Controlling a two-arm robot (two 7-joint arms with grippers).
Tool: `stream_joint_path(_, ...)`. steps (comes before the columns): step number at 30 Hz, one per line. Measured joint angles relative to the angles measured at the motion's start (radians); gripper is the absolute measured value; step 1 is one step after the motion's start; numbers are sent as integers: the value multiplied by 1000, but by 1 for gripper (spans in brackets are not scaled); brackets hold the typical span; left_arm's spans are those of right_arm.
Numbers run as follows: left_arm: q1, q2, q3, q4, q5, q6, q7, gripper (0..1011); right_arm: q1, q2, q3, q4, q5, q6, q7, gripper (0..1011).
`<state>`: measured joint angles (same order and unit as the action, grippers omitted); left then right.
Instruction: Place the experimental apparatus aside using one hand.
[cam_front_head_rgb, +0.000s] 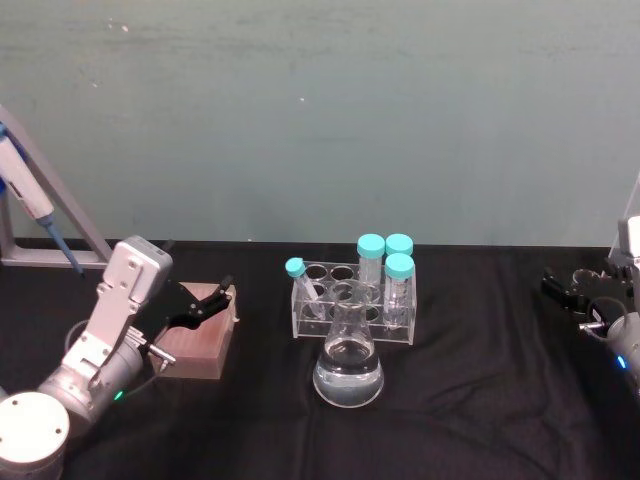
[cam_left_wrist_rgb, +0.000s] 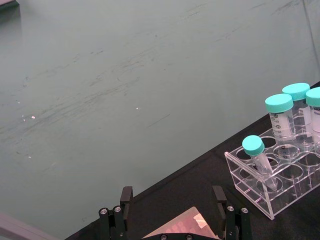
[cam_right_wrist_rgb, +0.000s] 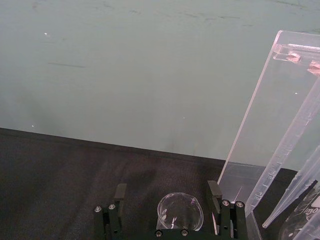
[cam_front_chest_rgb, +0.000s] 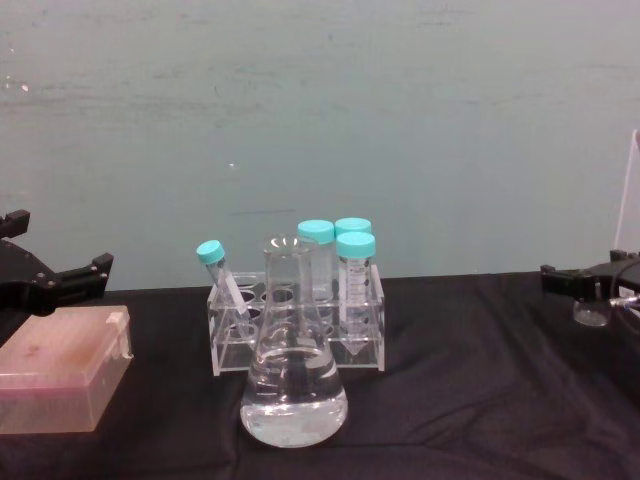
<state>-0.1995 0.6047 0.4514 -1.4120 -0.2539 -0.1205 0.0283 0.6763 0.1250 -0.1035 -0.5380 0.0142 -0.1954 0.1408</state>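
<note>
A conical flask (cam_front_head_rgb: 348, 368) of clear liquid stands mid-table, in front of a clear rack (cam_front_head_rgb: 352, 305) holding teal-capped tubes. At the table's right edge my right gripper (cam_front_head_rgb: 572, 290) is open, and a small glass beaker (cam_right_wrist_rgb: 180, 212) stands between its fingers (cam_right_wrist_rgb: 214, 192) with a gap on one side. Beside the beaker rises a tall clear acrylic stand (cam_right_wrist_rgb: 270, 125) with long graduated tubes (cam_right_wrist_rgb: 287, 150) leaning on it. My left gripper (cam_front_head_rgb: 222, 298) hovers open over a pink box (cam_front_head_rgb: 198, 345) on the left, holding nothing.
A pipette on a grey slanted stand (cam_front_head_rgb: 35, 205) sits at the far left. The black cloth (cam_front_head_rgb: 480, 400) spreads between flask and right gripper. A green wall backs the table. From the chest view the flask (cam_front_chest_rgb: 294, 385) hides part of the rack (cam_front_chest_rgb: 300, 330).
</note>
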Motion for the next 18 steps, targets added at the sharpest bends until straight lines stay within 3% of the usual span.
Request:
stream_joint_path(5,0,0,0,0,0,0,0,1000,-1,0,0,-2,-1,0,0,1003)
stream_joint_path(18,0,0,0,0,0,0,0,1000,-103,19,-28,-224,-59,-2,0,1003)
